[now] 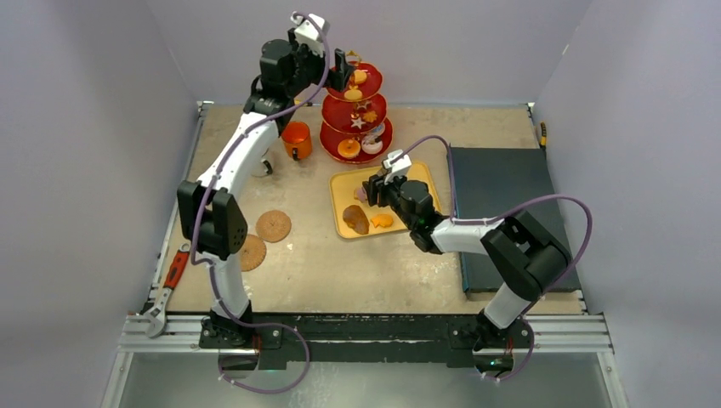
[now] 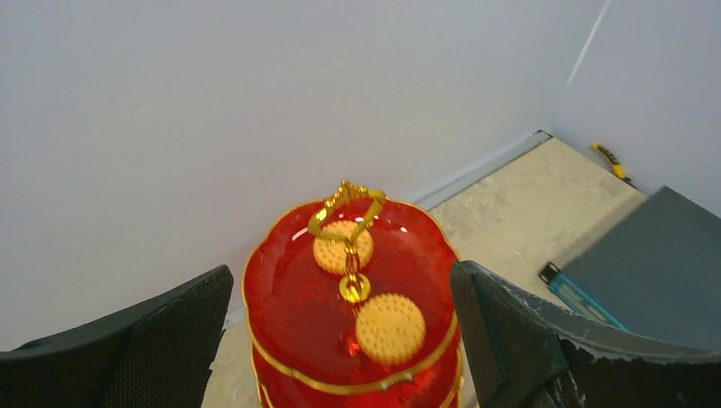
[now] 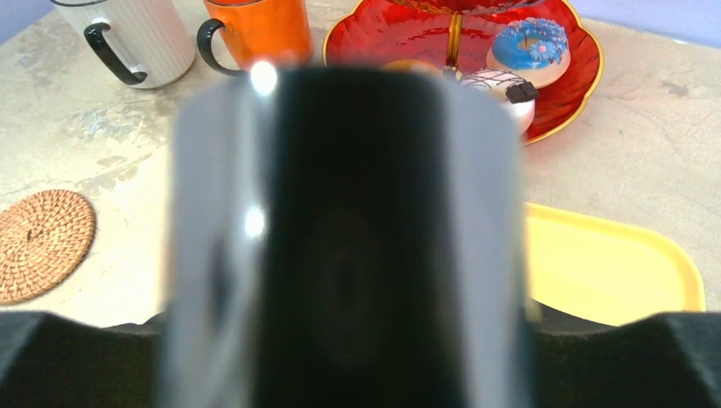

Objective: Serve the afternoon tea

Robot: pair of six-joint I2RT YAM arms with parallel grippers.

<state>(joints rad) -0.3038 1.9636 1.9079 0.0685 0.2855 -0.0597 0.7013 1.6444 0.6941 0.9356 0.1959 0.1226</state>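
Left tool (image 2: 340,280) agape over upright stand (image 2: 276,297), axis horizontal.

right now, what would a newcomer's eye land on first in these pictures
The red three-tier stand at the back, two biscuits on its top tier, with the left pincer open above it. Next, the yellow tray in the middle holding a croissant, the right pincer over it.

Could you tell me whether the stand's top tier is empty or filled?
Filled: the top tier carries a far biscuit and a near biscuit.
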